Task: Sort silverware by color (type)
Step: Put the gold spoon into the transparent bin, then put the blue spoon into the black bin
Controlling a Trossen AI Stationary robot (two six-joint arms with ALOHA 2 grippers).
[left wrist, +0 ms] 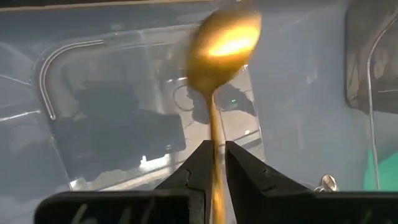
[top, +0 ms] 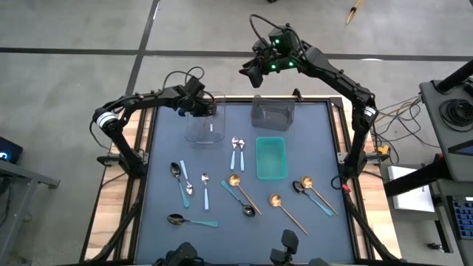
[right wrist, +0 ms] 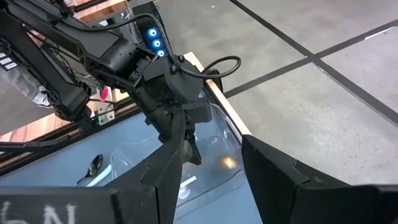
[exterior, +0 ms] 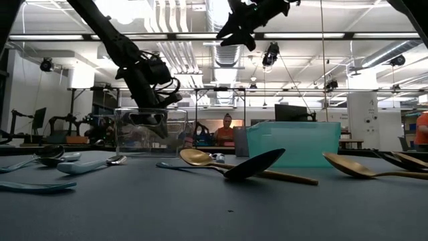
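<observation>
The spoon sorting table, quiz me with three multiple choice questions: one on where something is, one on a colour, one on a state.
1. Where is the left tool?
A. over the clear bin
B. over the teal bin
C. over the loose spoons

2. What colour is the spoon in the left tool?
A. silver
B. gold
C. teal

3. How do the right tool's fingers stand?
A. closed on a spoon
B. shut, empty
C. open, empty

Answers: 1 A, the high view shows it at the clear bin's far edge. 2 B, the left wrist view shows a gold bowl and handle between its fingers. 3 C, the right wrist view shows a wide gap with nothing in it.
</observation>
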